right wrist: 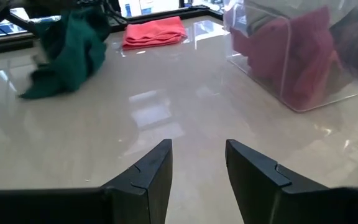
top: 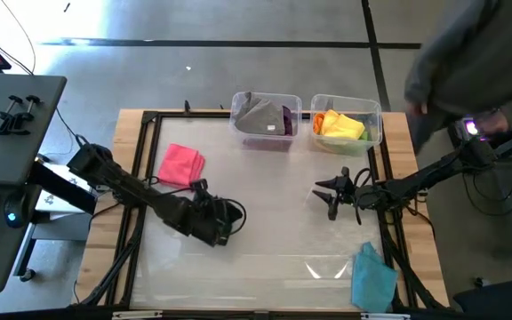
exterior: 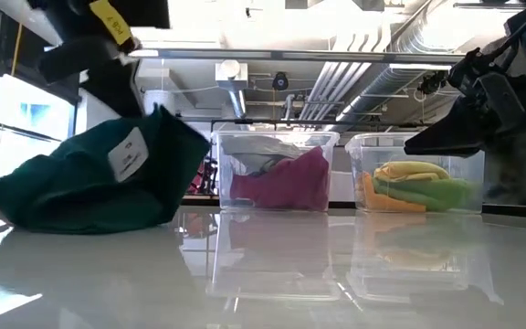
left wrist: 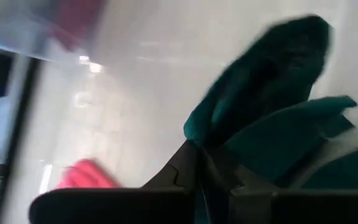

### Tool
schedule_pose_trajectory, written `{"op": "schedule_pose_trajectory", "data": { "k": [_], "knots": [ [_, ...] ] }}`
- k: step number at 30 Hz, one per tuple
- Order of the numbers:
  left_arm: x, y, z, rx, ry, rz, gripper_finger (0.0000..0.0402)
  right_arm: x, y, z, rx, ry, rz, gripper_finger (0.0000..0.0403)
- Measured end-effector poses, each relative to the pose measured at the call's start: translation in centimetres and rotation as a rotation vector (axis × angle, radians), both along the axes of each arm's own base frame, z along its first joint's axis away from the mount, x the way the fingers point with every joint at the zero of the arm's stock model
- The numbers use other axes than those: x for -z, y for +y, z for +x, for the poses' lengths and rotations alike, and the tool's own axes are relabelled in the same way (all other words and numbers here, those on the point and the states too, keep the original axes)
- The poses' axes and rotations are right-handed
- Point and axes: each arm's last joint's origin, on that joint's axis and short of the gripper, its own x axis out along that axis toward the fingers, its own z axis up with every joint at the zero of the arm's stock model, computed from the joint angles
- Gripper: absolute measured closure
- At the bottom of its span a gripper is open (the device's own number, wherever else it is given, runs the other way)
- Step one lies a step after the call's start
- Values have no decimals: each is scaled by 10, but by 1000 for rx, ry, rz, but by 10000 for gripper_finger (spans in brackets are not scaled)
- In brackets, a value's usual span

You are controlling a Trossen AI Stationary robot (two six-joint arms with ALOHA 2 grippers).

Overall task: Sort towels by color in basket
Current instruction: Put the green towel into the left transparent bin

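dark green towel in the left grip, bins half filled

we are finding the left gripper [top: 223,222] clamping shut on the dark green towel [exterior: 99,178], whose lower folds are trailing on the table [top: 265,258]. the right gripper [right wrist: 197,163] is waiting empty with fingers parted, near the right bin [top: 346,125].

risk: we are judging that the trailing cloth could drag or slip from a thin pinch, or catch the left bin [top: 266,120] rim during the carry.

the high view is showing a pink towel [top: 181,164] and a light blue towel [top: 372,277] lying loose; the low view is missing both, yet is showing magenta cloth in one bin, yellow and green in the other.
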Motion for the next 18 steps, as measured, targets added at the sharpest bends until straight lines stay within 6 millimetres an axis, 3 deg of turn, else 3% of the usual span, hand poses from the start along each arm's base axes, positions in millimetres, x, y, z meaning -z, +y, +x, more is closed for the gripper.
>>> {"op": "schedule_pose_trajectory", "data": {
  "k": [8, 18],
  "knots": [
    [37, -6, -15, 76, 70, -149, 333, 0, -1, 0, 13, 7, -17, 258],
    [44, -3, -20, 136, 151, -179, 237, 0, -1, 0, 14, 7, -18, 258]
  ]
}}
